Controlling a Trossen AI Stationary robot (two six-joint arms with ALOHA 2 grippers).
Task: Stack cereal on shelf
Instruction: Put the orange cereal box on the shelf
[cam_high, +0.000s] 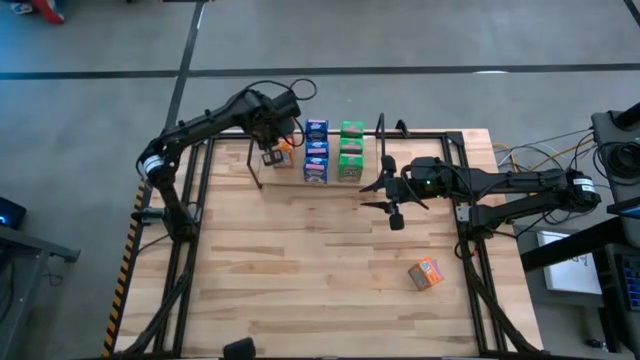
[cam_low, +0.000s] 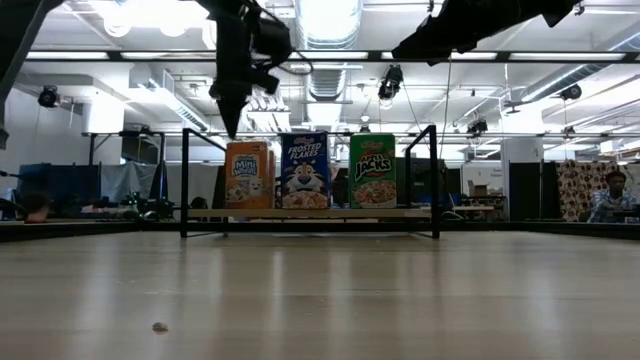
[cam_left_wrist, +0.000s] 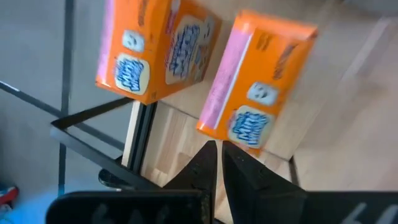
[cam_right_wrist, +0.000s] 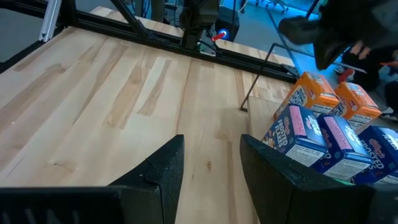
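Our left claw (cam_high: 271, 152) has its fingers pressed together, gripping nothing, hovering just over the two orange cereal boxes (cam_left_wrist: 261, 87) at the left end of the shelf (cam_low: 310, 213). Our right claw (cam_high: 383, 187) sits with fingers apart and empty, by the shelf's right end. On the shelf, blue boxes (cam_high: 316, 152) and green boxes (cam_high: 351, 150) line up beside the orange ones. One orange box (cam_high: 426, 273) lies alone on the desk (cam_high: 320, 280), well apart.
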